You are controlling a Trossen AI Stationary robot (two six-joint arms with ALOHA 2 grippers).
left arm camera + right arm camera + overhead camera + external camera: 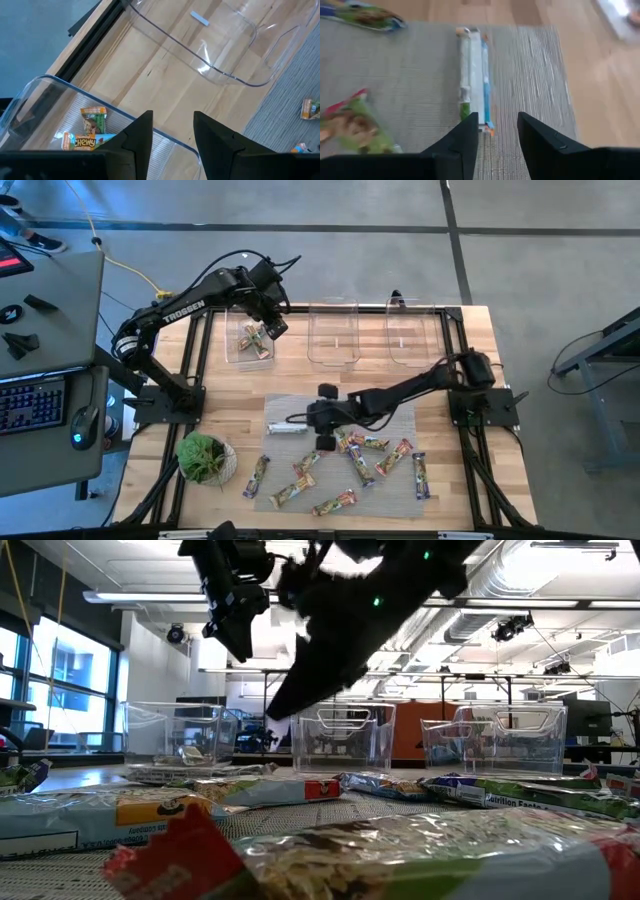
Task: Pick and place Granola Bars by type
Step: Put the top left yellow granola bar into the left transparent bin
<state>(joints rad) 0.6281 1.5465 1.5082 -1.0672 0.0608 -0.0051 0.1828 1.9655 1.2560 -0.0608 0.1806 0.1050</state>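
Observation:
Several granola bars (350, 455) lie scattered on a grey mat (400, 415), in green/yellow, red and purple wrappers. A silver bar (287, 428) lies flat at the mat's left part. My right gripper (312, 423) hangs low just right of it, open. In the right wrist view the silver bar (474, 75) stretches away from the gripper (497, 132), with its near end between the two fingertips. My left gripper (272, 328) hovers open over the left clear bin (232, 352), where green/yellow bars (90, 131) lie on the bottom.
Three clear bins stand in a row at the far side: left (180, 745), middle (333, 335) and right (412, 335). A potted green plant (205, 458) sits at the near left corner. Black frame rails (455, 350) border the table. A desk with a keyboard (30, 405) stands to the left.

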